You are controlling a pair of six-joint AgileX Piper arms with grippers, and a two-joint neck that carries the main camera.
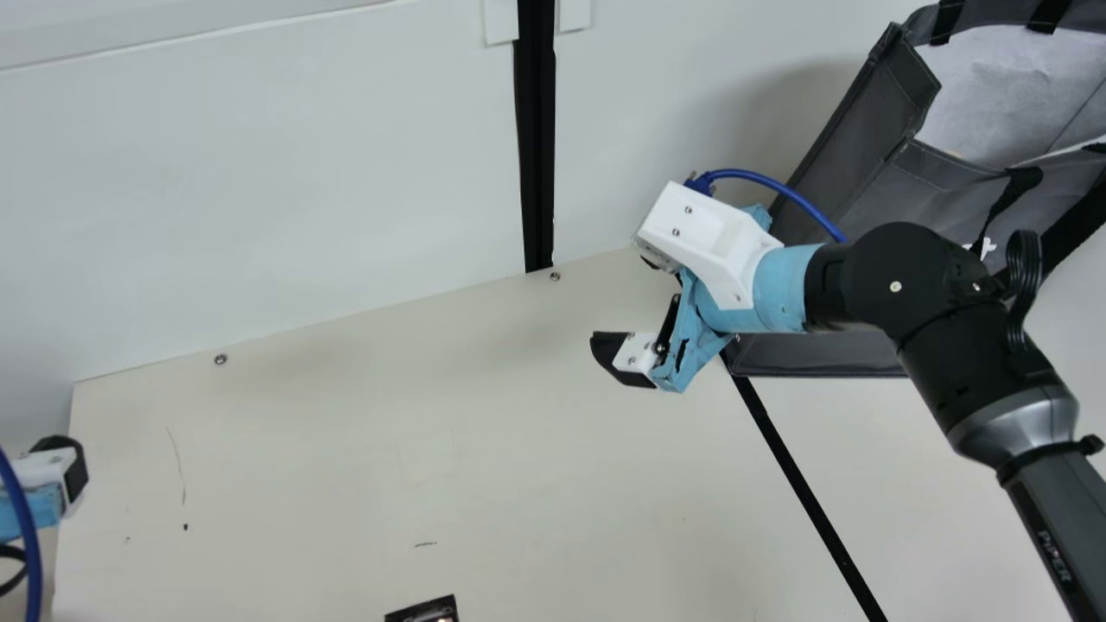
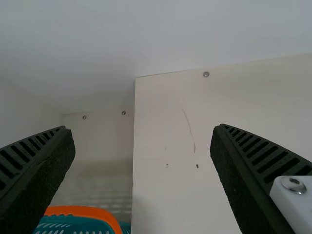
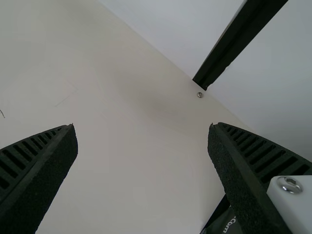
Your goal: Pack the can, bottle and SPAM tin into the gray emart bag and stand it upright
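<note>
My right gripper (image 3: pixel 142 127): fingers spread wide, nothing between, near gray emart bag (image 1: pixel 873 121). Left gripper (image 2: pixel 140 127), well apart from bag: spread wide too, nothing pinched. Bag looks upright, mouth open; can't tell what's inside. I judge standing-up step nearly finished; next, confirm load, then ease right arm clear without tipping bag.

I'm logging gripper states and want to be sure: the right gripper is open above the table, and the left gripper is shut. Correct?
Not quite: the left gripper is open, as the left wrist view shows. The right gripper is indeed open above the table.
</note>
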